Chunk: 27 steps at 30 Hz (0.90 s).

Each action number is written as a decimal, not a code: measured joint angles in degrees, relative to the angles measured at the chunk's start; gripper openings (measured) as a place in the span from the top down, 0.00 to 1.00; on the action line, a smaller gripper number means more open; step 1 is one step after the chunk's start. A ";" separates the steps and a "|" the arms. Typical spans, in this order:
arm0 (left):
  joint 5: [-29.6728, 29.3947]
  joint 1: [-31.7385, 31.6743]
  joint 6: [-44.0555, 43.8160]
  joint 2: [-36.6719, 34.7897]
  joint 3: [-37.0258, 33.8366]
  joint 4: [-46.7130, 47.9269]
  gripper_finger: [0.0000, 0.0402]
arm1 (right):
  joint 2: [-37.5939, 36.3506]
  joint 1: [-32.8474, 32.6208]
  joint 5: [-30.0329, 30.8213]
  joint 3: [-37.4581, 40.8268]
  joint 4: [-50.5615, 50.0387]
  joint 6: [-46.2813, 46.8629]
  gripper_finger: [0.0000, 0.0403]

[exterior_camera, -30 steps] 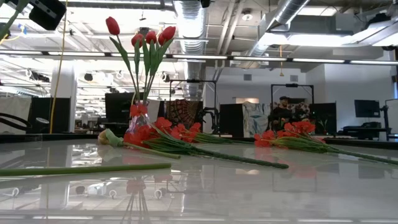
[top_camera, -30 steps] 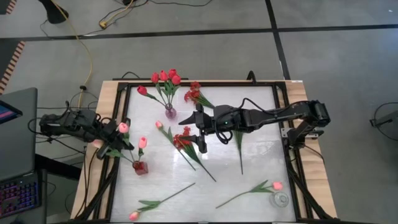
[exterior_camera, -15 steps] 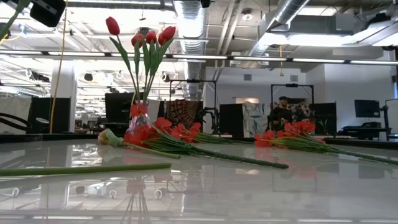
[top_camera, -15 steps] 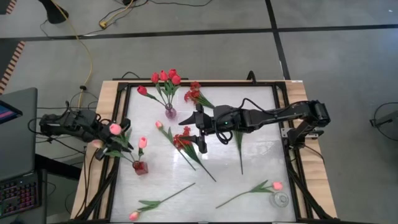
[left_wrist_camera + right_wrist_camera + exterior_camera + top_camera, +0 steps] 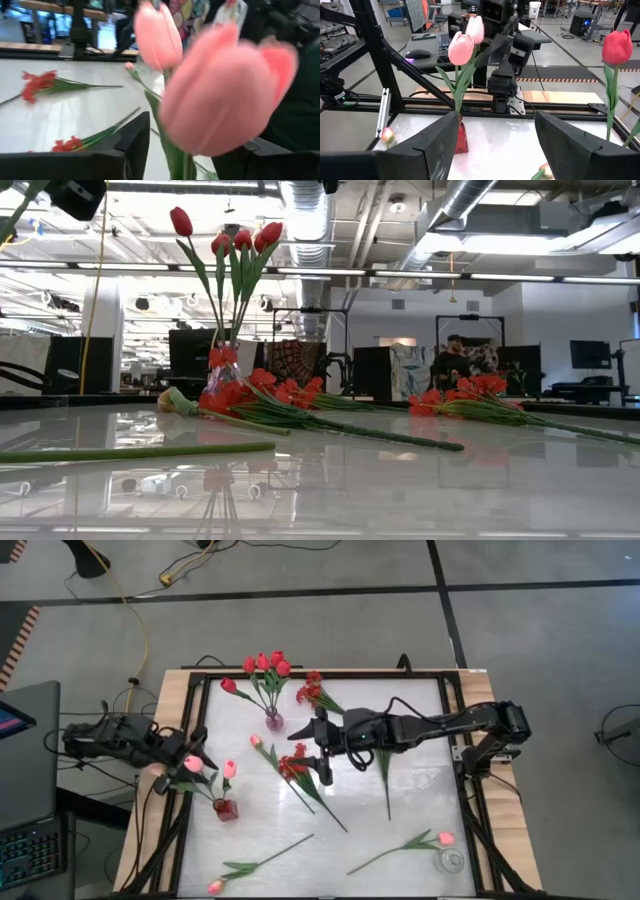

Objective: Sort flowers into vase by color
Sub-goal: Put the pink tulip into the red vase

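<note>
Two pink tulips (image 5: 461,48) (image 5: 475,29) stand with their stems in a small red vase (image 5: 225,808) at the table's left edge. My left gripper (image 5: 195,755) is open beside them. In the left wrist view its fingers stand on either side of the nearer tulip (image 5: 225,100) and its stem, apart from both. My right gripper (image 5: 322,762) hangs open over a red blossom spray (image 5: 295,762) at mid-table. Red tulips (image 5: 265,665) stand in a clear vase (image 5: 273,720) at the far side.
A second red spray (image 5: 312,690) lies at the far side. Pink tulips lie flat at mid-left (image 5: 256,740), near left (image 5: 215,886) and near right (image 5: 445,838). A third red spray (image 5: 386,775) lies right of centre. A small clear round thing (image 5: 450,861) sits near the right corner.
My left gripper has opened and let go of the pink tulip. The tulip's head has swung a little toward the near edge, and the tulip now stands in the red vase on its own. The right arm has kept still.
</note>
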State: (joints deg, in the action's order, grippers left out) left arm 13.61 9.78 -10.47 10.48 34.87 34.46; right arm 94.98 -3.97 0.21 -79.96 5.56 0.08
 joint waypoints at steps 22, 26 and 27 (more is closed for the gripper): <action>-3.89 0.00 -4.21 9.08 15.23 11.90 0.34 | 0.00 0.05 0.00 0.02 0.00 -0.11 0.28; -6.03 0.00 -2.16 12.82 21.44 16.23 0.34 | 0.00 0.05 0.00 0.02 -0.14 -0.11 0.28; -7.33 0.00 -1.64 13.75 23.04 17.33 0.34 | 0.00 0.05 0.00 0.02 -0.24 -0.11 0.28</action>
State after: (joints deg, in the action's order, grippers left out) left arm 6.28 9.78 -12.12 24.23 57.91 51.79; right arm 94.98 -3.92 0.21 -79.94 5.33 -0.02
